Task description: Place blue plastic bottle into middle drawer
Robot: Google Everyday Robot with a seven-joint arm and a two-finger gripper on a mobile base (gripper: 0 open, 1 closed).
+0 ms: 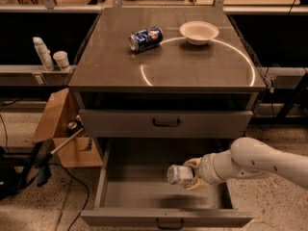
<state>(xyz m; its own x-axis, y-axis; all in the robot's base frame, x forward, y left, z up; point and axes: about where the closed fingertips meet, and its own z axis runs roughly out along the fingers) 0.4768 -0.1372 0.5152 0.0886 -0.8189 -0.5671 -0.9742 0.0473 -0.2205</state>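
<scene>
White arm (260, 163) reaches leftward, its end effector (191, 174) gripping the blue plastic bottle (179, 174) sideways above the open middle drawer (166, 216).

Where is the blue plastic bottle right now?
In the camera view, the blue plastic bottle is held sideways in the gripper, within the open middle drawer a little right of its centre, below the closed upper drawer.

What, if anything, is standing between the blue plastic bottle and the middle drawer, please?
Nothing visible does. The gripper holds the blue plastic bottle above the open middle drawer, towards its right side, and no objects show on the drawer floor beneath.
</scene>
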